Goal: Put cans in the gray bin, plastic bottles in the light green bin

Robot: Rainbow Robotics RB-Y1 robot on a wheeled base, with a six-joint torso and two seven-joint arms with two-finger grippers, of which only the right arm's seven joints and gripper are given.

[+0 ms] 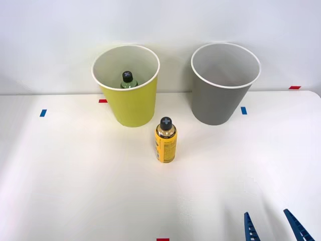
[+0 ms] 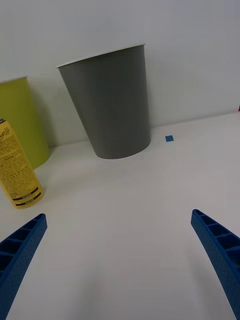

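The small yellow-labelled plastic bottle with a black screw cap (image 1: 165, 140), standing upright on the white table (image 1: 75, 191) just in front of the round lime-green bin with a white rim (image 1: 131, 106), should be gripped squarely around its body so that it is not tipped. A greenish bottle (image 1: 128, 79) is already seen inside that bin, while the round gray bin (image 1: 220, 100) stands alongside. The right gripper (image 1: 273, 227) is held low at the table's near edge, well apart from the bottle, its blue ribbed jaws spread wide and empty.

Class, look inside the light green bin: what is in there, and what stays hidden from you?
Inside the light green bin stands a greenish bottle, its black cap and shoulders visible. The bin's front wall covers its lower body and the bin's floor, so anything lying there cannot be seen.
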